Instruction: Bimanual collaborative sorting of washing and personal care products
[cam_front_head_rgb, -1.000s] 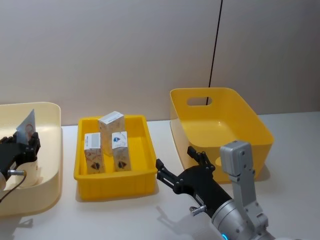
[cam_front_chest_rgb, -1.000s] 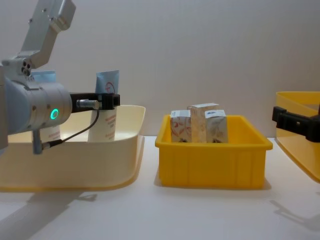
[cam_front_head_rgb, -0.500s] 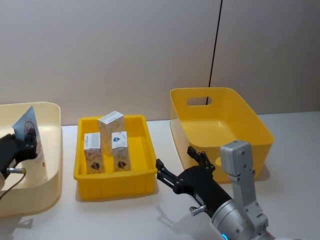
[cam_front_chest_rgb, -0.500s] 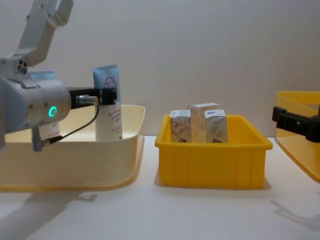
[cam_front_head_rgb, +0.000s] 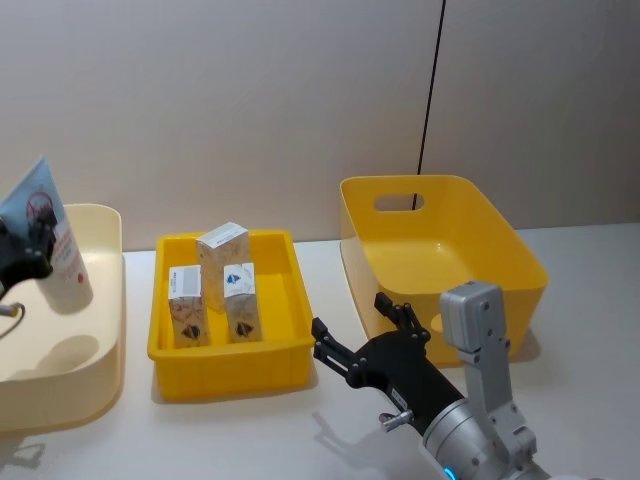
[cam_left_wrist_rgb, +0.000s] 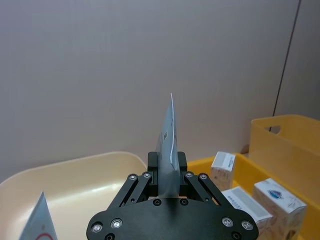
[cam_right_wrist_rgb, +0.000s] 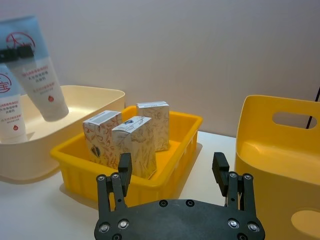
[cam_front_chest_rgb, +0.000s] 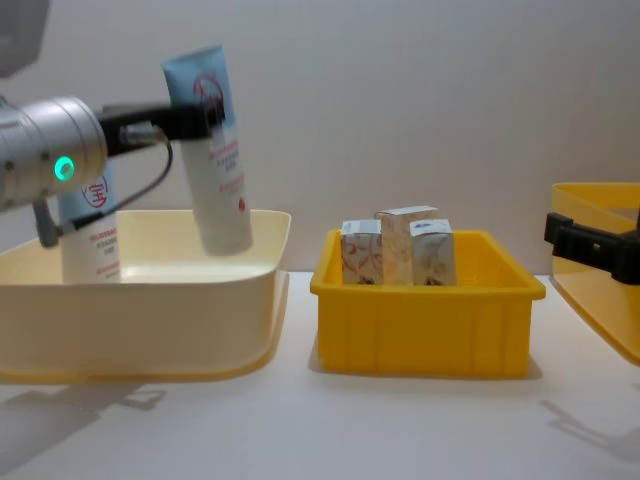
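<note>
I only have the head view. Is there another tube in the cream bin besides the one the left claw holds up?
Observer: Yes. The chest view shows a second tube standing upright in the cream bin, beside the held tube in the left claw.
Operator: How is it gripped?
Observer: The left wrist view shows it edge-on, pinched between both fingers below its crimped end.
Operator: How high is the right claw?
Observer: Seen from the side, the open right claw hangs above the table, level with the three cartons in the yellow tray.
</note>
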